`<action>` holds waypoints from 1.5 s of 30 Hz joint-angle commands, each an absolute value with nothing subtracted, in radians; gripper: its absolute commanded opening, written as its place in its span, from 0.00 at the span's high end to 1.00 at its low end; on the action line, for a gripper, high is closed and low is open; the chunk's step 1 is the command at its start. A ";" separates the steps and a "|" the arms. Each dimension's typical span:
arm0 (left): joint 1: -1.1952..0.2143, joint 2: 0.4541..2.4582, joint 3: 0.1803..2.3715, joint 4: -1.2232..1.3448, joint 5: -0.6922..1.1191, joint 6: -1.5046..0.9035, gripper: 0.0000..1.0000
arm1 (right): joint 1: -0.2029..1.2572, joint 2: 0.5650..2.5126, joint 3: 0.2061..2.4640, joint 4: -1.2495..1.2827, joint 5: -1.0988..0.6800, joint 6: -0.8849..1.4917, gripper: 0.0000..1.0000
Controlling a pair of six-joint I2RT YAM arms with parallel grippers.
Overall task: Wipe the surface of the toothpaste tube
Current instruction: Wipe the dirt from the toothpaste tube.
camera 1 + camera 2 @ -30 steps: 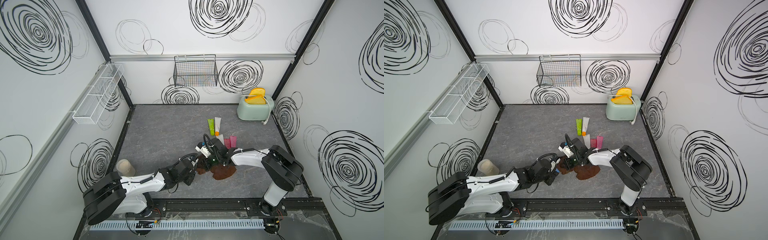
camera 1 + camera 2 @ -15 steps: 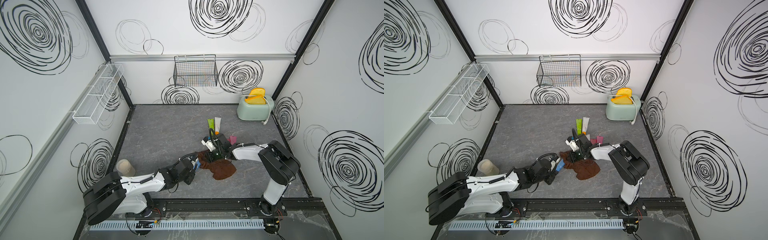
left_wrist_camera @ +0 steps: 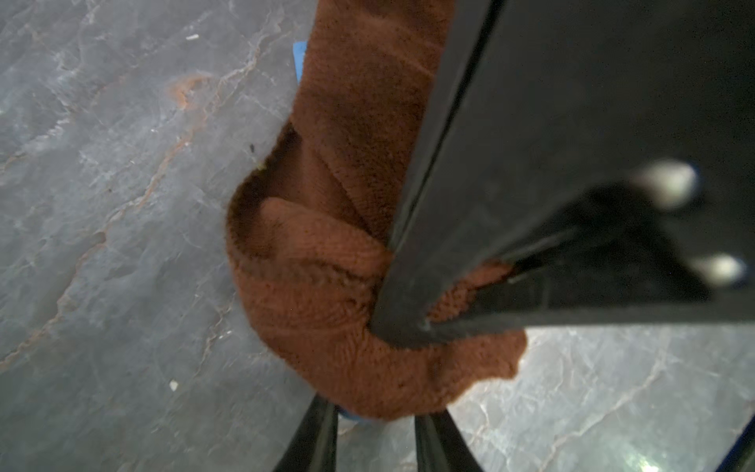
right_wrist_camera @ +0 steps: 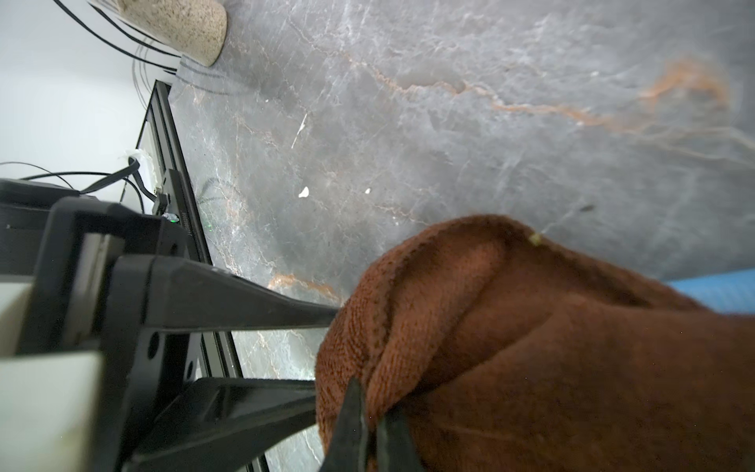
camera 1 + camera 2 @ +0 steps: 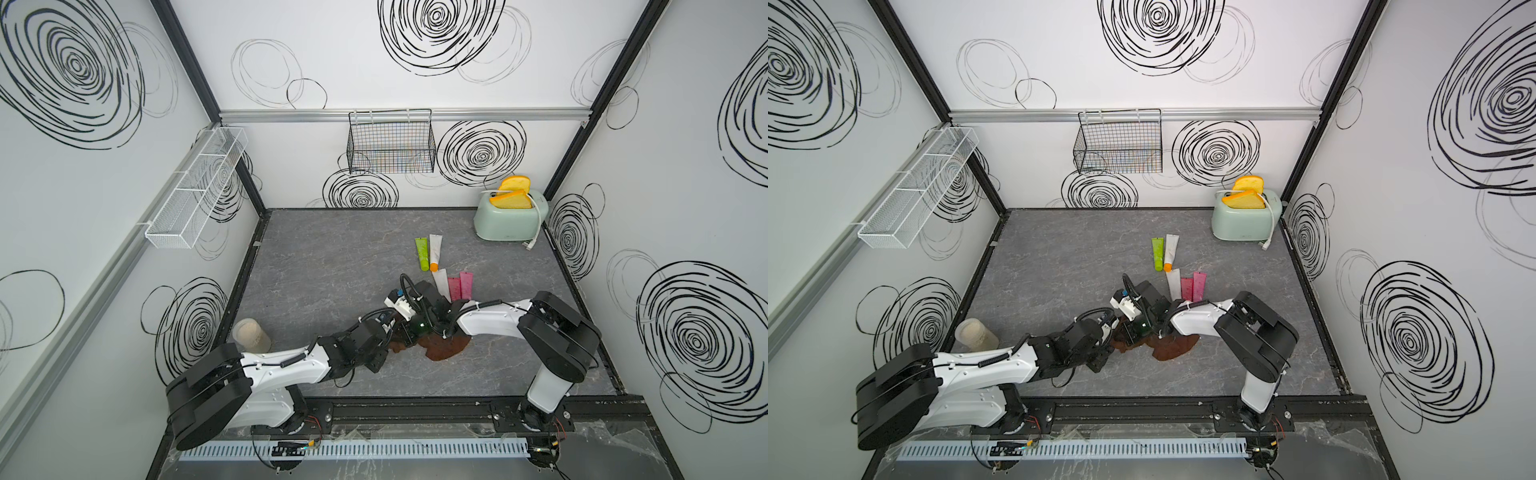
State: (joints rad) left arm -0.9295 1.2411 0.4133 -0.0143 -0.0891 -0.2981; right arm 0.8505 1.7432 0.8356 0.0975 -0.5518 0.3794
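The toothpaste tube [image 4: 719, 294] is blue and almost wholly wrapped in a brown cloth [image 3: 359, 286]. Only a blue sliver [image 3: 300, 53] shows past the cloth's far edge. My left gripper [image 3: 378, 408] is shut on the tube's near end, its fingers [image 4: 253, 304] running into the cloth on either side. My right gripper [image 4: 369, 408] is shut on a fold of the cloth, pressing it over the tube. In both top views the two grippers meet at the front middle of the table, left gripper [image 5: 395, 343] and right gripper [image 5: 410, 336], with the cloth [image 5: 444, 347] trailing to the right.
Several other tubes lie just behind the grippers: green [image 5: 422, 253], white with an orange cap [image 5: 435, 251], and pink ones [image 5: 466, 284]. A mint toaster [image 5: 509, 218] stands at the back right. A beige cup [image 5: 251, 336] stands at the front left. A wire basket [image 5: 390, 143] and a white shelf [image 5: 195, 189] hang on the walls.
Half a second ago the right gripper was farther back and the blue tube showed bare by the left gripper. It has drawn the cloth forward over the tube. The left arm stayed put.
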 commanded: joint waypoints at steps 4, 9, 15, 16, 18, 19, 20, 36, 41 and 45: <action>-0.939 1.218 0.434 0.086 -0.076 -0.289 1.00 | 0.675 1.828 0.893 -0.028 -0.418 0.284 1.00; -0.940 1.216 0.434 0.087 -0.076 -0.287 1.00 | 0.656 1.833 0.905 -0.011 -0.448 0.281 1.00; -0.942 1.216 0.434 0.086 -0.074 -0.287 1.00 | 0.726 1.765 0.875 0.004 -0.509 0.313 1.00; -0.942 1.216 0.434 0.086 -0.075 -0.287 1.00 | 0.748 1.748 0.866 0.009 -0.520 0.325 1.00; -0.942 1.217 0.436 0.086 -0.074 -0.286 1.00 | 0.793 1.728 0.852 0.021 -0.545 0.345 1.00; -0.942 1.218 0.436 0.086 -0.075 -0.287 1.00 | 0.818 1.724 0.847 0.026 -0.562 0.355 1.00; -0.942 1.220 0.436 0.086 -0.075 -0.286 1.00 | 0.839 1.729 0.847 0.028 -0.580 0.361 1.00; -0.943 1.204 0.430 0.090 -0.066 -0.286 1.00 | 0.634 1.813 0.940 -0.101 -0.414 0.247 1.00; -0.943 1.215 0.433 0.092 -0.067 -0.285 1.00 | 0.657 1.840 0.965 -0.095 -0.422 0.252 1.00; -0.944 1.209 0.431 0.091 -0.070 -0.287 1.00 | 0.727 1.837 0.955 -0.093 -0.461 0.254 1.00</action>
State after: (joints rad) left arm -0.9360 1.2266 0.4133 0.0177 -0.0864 -0.2962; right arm 0.6666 1.8229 0.9539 -0.0505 -0.4294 0.2741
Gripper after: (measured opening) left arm 0.303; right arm 0.054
